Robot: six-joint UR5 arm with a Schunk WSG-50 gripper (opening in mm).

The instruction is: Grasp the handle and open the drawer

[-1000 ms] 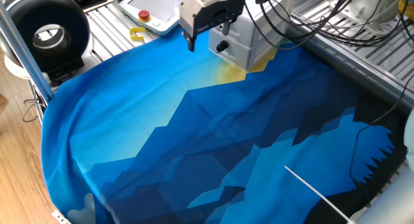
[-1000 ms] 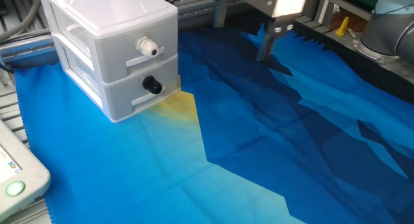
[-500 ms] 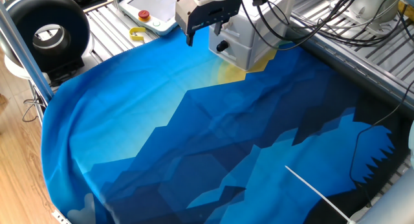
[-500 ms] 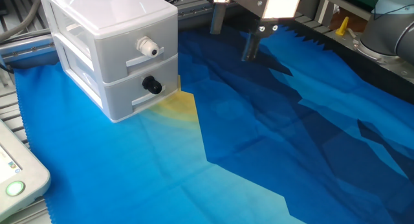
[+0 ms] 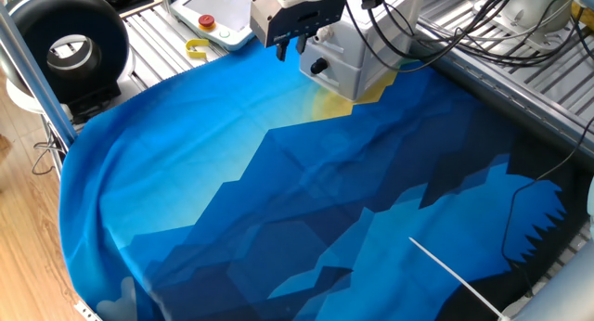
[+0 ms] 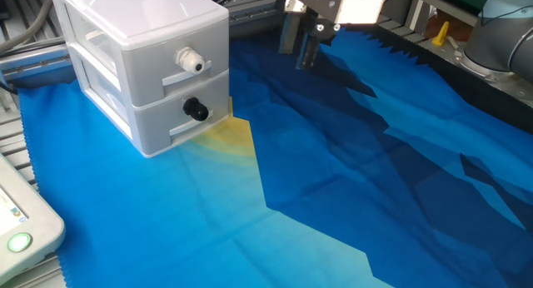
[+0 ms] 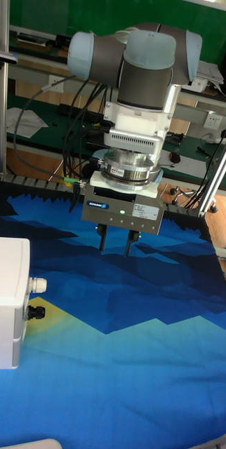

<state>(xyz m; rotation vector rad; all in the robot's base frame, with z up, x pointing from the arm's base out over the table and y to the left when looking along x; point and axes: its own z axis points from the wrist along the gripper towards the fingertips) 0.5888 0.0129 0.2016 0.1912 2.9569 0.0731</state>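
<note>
The drawer (image 6: 137, 59) is a pale grey-white two-tier box on the blue cloth, also seen at the back in one fixed view as drawer (image 5: 357, 61) and at the left edge in the tall view as drawer (image 7: 4, 309). Its lower front bears the handle (image 6: 196, 110), a small black knob, also visible as handle (image 5: 318, 68) and handle (image 7: 34, 311). A white knob (image 6: 191, 62) sits on the upper tier. My gripper (image 6: 297, 47) hangs above the cloth, apart from the drawer front, fingers pointing down. The gripper (image 7: 116, 245) is open and holds nothing.
A white pendant (image 5: 218, 7) with a red button (image 5: 206, 22) lies behind the cloth, a yellow piece (image 5: 197, 49) beside it. A black ring-shaped device (image 5: 70, 44) stands at the left. Cables (image 5: 445, 33) run behind the drawer. The cloth (image 5: 278, 200) drapes over the table edges.
The gripper has shifted sideways toward the drawer's side. Its two fingers look closer together than a second ago. The drawer has not moved.
</note>
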